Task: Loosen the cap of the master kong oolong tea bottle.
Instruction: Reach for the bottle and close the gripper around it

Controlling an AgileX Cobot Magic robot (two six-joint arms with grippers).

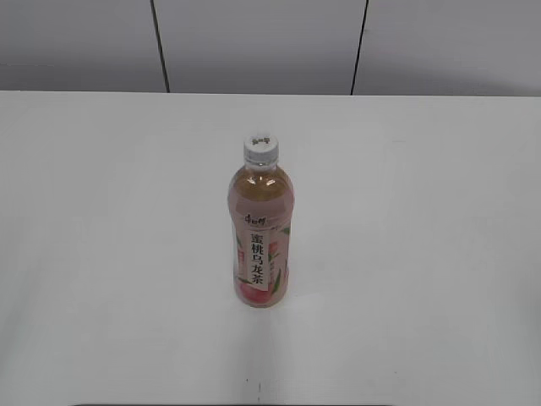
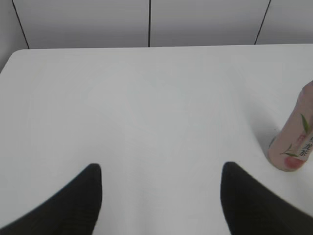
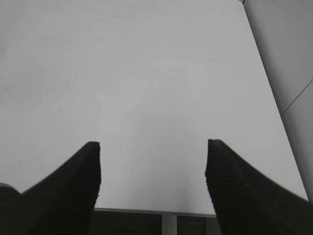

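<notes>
- Nearest to me, high over the front of the white table [image 1: 101, 254], the left gripper [image 2: 161, 186] hangs with its two dark ribbed fingers [image 2: 80, 200] spread wide apart, nothing between them but bare tabletop.
- The right gripper [image 3: 151, 166] is the same: jaws parted wide, empty, hovering at the table's edge, with the wall seam off to its side.
- Further in, about mid-table, the master kong oolong tea bottle [image 1: 261, 237] stands upright on its base, long axis vertical, neck pointing straight up. It is well apart from both grippers; in the left wrist view only its lower body shows at the right edge.
- Its label is pink and white with a peach at the bottom and green leaves; a white strip runs down the front carrying dark Chinese characters stacked vertically, with a small dark brand mark above them that is too small for me to read.
- The clear shoulder above the label shows amber-pink tea.
- On top sits the cap [image 1: 261, 149], small, round, white, ribbed round its side, a small dark logo printed on its face. It is seated on the neck.
- Behind the table, a grey panelled wall [image 1: 254, 42] with dark vertical seams.
</notes>
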